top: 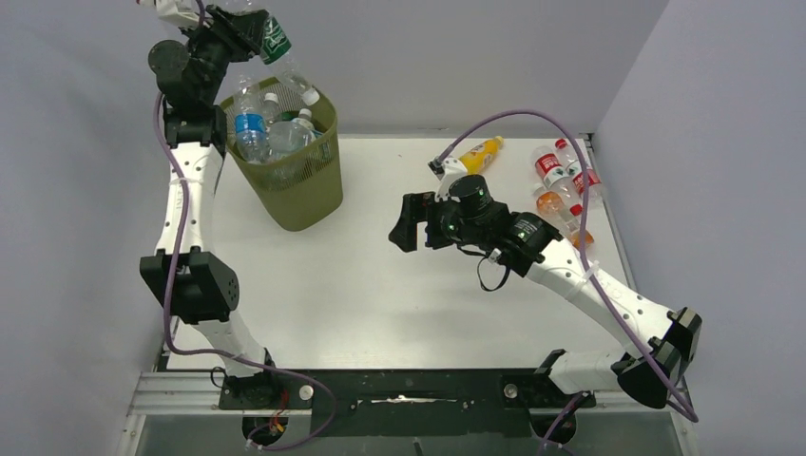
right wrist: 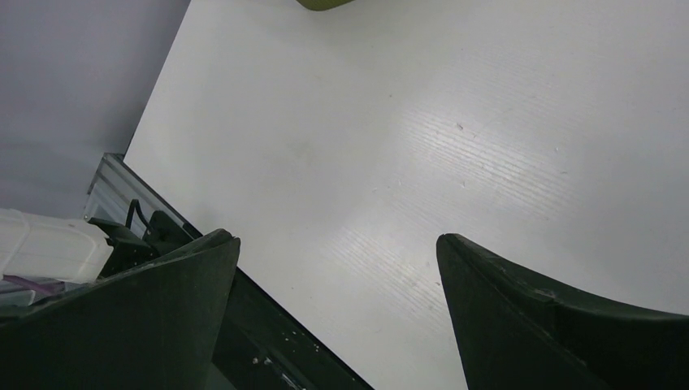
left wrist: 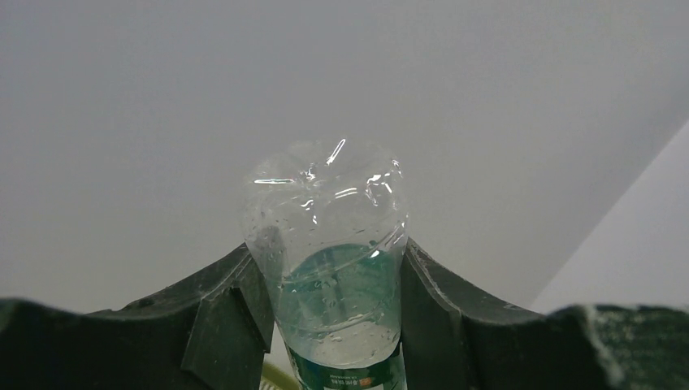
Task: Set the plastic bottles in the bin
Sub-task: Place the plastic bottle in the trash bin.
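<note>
1. White desk (top: 380, 285), grey walls: left fingers (left wrist: 231, 301) grip a clear green-labelled plastic bottle (top: 280, 52) above the olive mesh bin (top: 304, 190) at the far-left corner.
2. Right fingers (right wrist: 162, 317) spread, empty.
3. Next, likely: release it, then fetch far-right bottles (top: 561, 180).

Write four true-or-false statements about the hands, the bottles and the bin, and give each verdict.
1. The left hand grips a green-labelled bottle. True.
2. The right hand holds a bottle. False: it is open and empty above the table.
3. The bin lies tipped on its side. False: it stands upright, with a blue-labelled bottle and others inside.
4. A red-labelled bottle lies on the table near its right edge. True.
</note>
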